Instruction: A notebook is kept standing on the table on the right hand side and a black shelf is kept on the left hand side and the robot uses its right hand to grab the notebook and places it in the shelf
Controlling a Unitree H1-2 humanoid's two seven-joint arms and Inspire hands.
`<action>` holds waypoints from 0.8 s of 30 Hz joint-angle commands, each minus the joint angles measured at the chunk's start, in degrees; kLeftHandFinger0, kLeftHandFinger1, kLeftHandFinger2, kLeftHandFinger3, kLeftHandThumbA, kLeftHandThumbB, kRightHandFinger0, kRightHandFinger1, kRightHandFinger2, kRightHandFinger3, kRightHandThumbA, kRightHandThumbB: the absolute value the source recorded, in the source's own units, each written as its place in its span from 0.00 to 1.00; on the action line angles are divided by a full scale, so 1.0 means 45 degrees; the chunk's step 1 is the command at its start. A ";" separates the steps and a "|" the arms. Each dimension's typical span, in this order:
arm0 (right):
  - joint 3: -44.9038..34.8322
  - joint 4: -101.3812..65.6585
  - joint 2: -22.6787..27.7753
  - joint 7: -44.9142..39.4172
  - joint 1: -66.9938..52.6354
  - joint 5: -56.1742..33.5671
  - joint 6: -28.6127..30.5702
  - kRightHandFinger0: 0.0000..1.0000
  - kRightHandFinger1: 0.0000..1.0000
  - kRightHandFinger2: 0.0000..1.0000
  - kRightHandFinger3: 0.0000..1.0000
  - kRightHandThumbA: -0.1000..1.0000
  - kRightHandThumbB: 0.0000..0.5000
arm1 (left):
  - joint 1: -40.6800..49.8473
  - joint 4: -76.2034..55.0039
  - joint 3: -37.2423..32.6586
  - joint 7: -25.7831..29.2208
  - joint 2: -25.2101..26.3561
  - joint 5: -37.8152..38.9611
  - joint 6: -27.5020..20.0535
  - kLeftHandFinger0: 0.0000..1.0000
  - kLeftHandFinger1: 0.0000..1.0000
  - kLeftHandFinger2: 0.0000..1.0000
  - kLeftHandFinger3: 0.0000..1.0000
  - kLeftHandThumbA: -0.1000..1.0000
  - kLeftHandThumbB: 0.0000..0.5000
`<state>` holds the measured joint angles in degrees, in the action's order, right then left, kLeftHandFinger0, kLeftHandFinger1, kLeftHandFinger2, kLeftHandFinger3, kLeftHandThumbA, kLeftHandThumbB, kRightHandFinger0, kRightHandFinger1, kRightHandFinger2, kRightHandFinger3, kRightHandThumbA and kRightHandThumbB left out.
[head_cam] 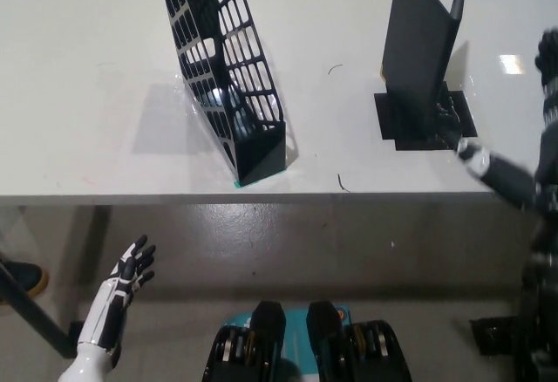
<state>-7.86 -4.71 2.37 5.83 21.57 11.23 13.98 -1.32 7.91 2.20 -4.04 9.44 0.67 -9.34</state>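
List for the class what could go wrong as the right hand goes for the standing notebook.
1. The notebook stands upright on a small black base; a sideways knock from the right hand, now just to its right, could topple it.
2. The shelf leans and sits near the table edge, so a hard push while inserting could shove it off.
3. The right hand is blurred at the picture's edge, so its aim is hard to judge. The left hand rests below the table.

No legible text or markings.
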 commanded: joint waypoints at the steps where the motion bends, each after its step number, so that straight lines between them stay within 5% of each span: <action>1: -0.0360 0.0785 0.0216 0.0760 0.1212 0.0215 -0.0662 1.00 1.00 1.00 1.00 1.00 0.76 | 0.0099 -0.0425 -0.0123 -0.0064 -0.0021 -0.0119 -0.0290 1.00 1.00 1.00 1.00 1.00 0.22; 5: -0.0528 0.1966 0.0339 0.1024 0.2074 0.0203 -0.1092 1.00 1.00 1.00 1.00 1.00 0.78 | 0.0157 -0.0441 -0.0100 -0.0074 -0.0003 -0.0039 -0.0327 1.00 1.00 1.00 1.00 1.00 0.19; 8: -0.0563 0.3122 0.0523 0.1240 0.2724 0.0078 -0.0769 1.00 1.00 1.00 1.00 1.00 0.69 | 0.0203 -0.0407 -0.0082 -0.0070 -0.0016 0.0004 -0.0373 1.00 1.00 1.00 1.00 1.00 0.18; 14: -0.0722 0.5281 0.0748 0.1351 0.4134 -0.0412 -0.1125 1.00 1.00 1.00 1.00 1.00 0.82 | 0.0197 -0.0358 -0.0139 -0.0084 -0.0006 -0.0067 -0.0405 1.00 1.00 1.00 1.00 1.00 0.21; 19: -0.0702 0.7732 0.0818 0.1709 0.5529 -0.0531 -0.1001 1.00 1.00 1.00 1.00 1.00 0.85 | 0.0243 -0.0201 -0.0134 -0.0064 0.0038 -0.0113 -0.0565 1.00 1.00 1.00 1.00 1.00 0.19; 22: -0.0649 0.9011 0.0778 0.2051 0.6228 -0.0500 -0.0770 1.00 1.00 1.00 1.00 1.00 0.78 | 0.0245 -0.0163 -0.0163 -0.0123 0.0089 -0.0126 -0.0585 1.00 1.00 1.00 1.00 1.00 0.21; 24: -0.0517 1.0426 0.0752 0.2442 0.6909 -0.0334 -0.0566 1.00 1.00 1.00 1.00 1.00 0.83 | 0.0252 -0.0199 -0.0168 -0.0043 0.0066 -0.0230 -0.0534 1.00 1.00 1.00 1.00 1.00 0.22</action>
<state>-10.65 36.44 5.38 12.54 45.64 9.90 9.60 -0.24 7.90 1.62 -4.08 9.15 0.49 -9.42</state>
